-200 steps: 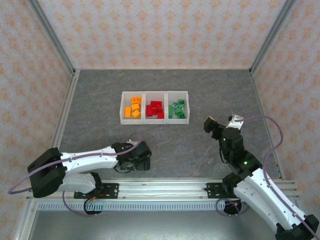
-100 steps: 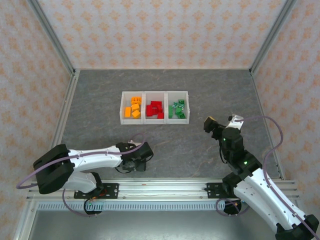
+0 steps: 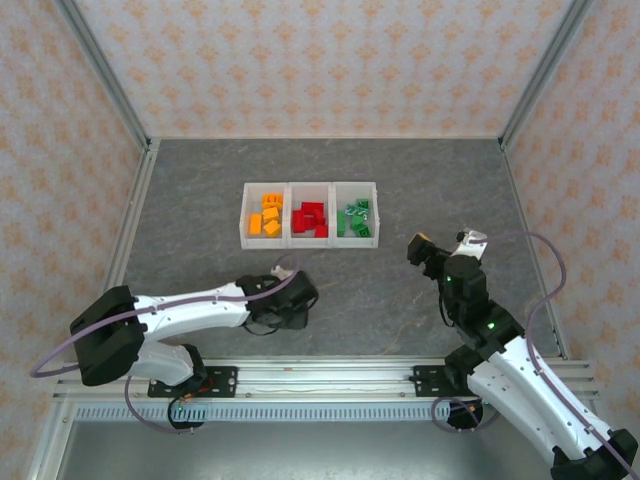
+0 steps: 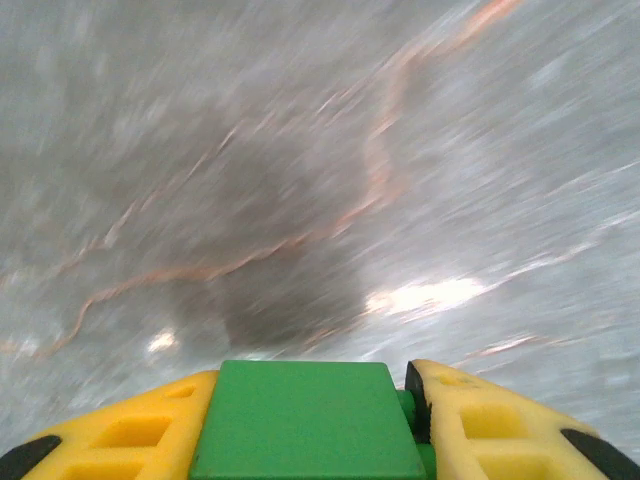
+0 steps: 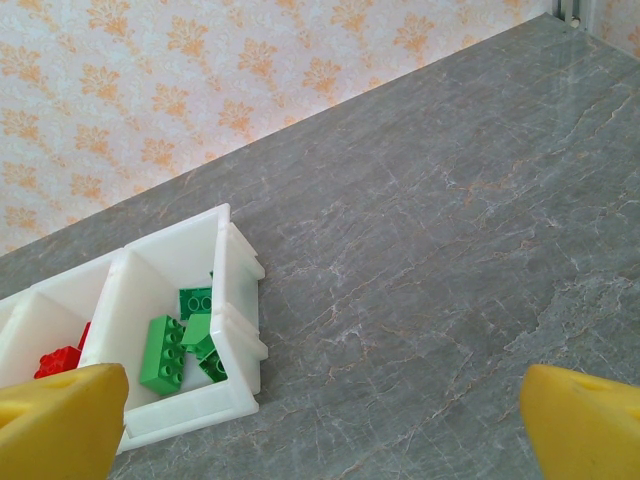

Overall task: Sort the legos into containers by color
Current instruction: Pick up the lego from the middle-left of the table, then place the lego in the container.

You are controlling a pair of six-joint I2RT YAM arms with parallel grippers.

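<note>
One overhead view, two wrist views.
Top camera looks down on the whole table [image 3: 420,170]; left wrist sits close above its surface; right wrist faces the containers [image 5: 240,350] obliquely, shared with the top view.

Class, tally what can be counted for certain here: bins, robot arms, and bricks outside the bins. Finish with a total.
3 bins, joined in a row
2 robot arms: left arm, right arm
1 brick outside the bins: green brick, clamped in the left gripper
Total: 6
</note>
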